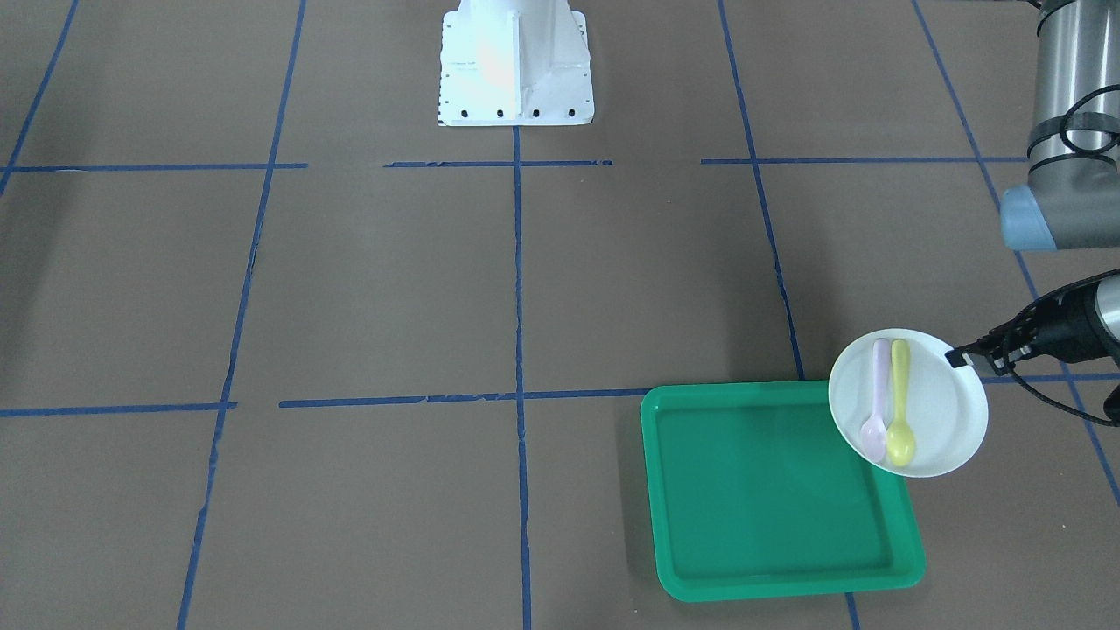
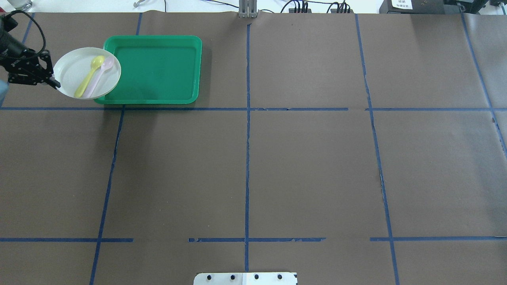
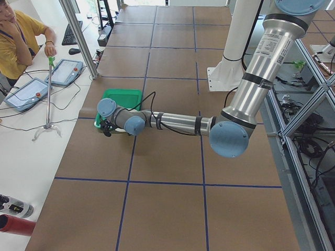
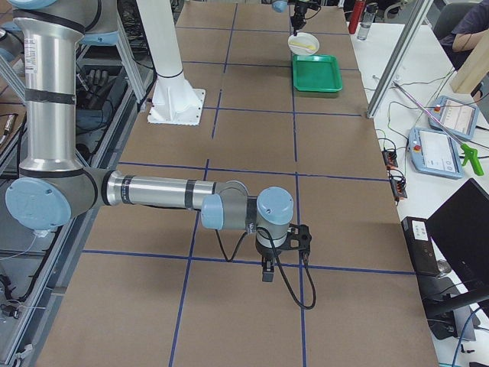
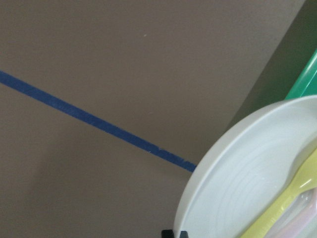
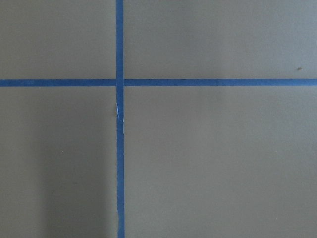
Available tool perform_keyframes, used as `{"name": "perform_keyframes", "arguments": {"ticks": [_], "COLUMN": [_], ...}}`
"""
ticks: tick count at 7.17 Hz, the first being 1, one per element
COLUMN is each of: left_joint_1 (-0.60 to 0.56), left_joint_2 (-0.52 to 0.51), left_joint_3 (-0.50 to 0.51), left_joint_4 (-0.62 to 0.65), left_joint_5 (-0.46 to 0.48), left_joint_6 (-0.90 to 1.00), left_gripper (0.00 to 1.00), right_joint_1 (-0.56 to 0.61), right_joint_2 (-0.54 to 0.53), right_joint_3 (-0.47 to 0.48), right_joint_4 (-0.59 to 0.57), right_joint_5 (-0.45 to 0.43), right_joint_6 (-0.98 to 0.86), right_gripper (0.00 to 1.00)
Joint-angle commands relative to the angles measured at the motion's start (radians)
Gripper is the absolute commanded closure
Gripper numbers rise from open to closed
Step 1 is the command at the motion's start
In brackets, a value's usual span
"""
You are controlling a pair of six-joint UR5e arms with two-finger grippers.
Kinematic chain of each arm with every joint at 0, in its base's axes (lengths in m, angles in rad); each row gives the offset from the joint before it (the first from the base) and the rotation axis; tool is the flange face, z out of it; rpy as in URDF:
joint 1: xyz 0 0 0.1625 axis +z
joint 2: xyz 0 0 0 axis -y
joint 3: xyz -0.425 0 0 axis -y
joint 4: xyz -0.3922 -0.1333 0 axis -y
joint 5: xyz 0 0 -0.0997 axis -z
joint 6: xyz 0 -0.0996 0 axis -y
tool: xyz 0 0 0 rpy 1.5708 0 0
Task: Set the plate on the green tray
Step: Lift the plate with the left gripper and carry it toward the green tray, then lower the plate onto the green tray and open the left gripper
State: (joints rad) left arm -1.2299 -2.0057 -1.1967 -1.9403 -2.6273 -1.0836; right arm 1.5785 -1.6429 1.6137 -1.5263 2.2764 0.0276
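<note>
White plate point(image 5: 237, 188) filled the near corner of the left wrist view, its rim pinched between the left jaws, two black tips just showing at the bottom edge. From over the robot's shoulders the plate point(image 2: 71, 69) hung at the far left of the bench point(image 2: 301, 170), its right part overlapping the left rim of the green tray point(image 2: 158, 67) and the rest of it out over brown bench paper. A dark shadow under it in the wrist view suggested it was held off the surface, not resting on it.

Two small spoons lay side by side in the plate and touched along their length: a yellow spoon point(image 1: 899, 411) and a pink spoon point(image 1: 877, 402), bowls pointing away from the robot. The jaws gripped the rim on the plate's near left side, a little apart from the spoons.

Outward from there, the tray sat flat on the bench beside a blue tape line point(image 1: 516, 262) of the grid. In the left end view, the left arm point(image 3: 172, 121) reached across in front of the tray and hid the plate.

Far down the bench, the right arm point(image 4: 153, 191) hung high over a tape crossing. Whether its jaws were spread or pressed together I cannot tell. A white robot base point(image 1: 514, 66) stood at the bench's near edge, and an operator in yellow point(image 3: 15, 36) sat beyond the far edge.
</note>
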Motion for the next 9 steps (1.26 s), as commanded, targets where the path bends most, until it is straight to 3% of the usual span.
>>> {"name": "perform_keyframes", "arguments": {"ticks": [1,3,7,8,9], "left_joint_1": [0.030,0.081,0.144,0.153,0.155], "left_joint_2": [-0.155,-0.207,-0.258,-0.254,-0.251], "left_joint_3": [0.185,0.268,0.338,0.338,0.338], "left_joint_4": [-0.094,-0.326,-0.410,-0.410,-0.410], "left_joint_5": [0.003,0.082,0.137,0.139,0.141], "left_joint_6": [-0.101,-0.363,-0.400,-0.401,-0.400], "left_gripper": [1.00,1.00,1.00,0.92,0.69], "right_joint_1": [0.000,0.000,0.000,0.000,0.000], "right_joint_2": [0.000,0.000,0.000,0.000,0.000], "right_joint_3": [0.000,0.000,0.000,0.000,0.000], "right_joint_4": [0.000,0.000,0.000,0.000,0.000], "right_joint_5": [0.000,0.000,0.000,0.000,0.000], "right_joint_6": [0.000,0.000,0.000,0.000,0.000], "right_gripper": [0.00,0.00,0.00,0.00,0.00]}}
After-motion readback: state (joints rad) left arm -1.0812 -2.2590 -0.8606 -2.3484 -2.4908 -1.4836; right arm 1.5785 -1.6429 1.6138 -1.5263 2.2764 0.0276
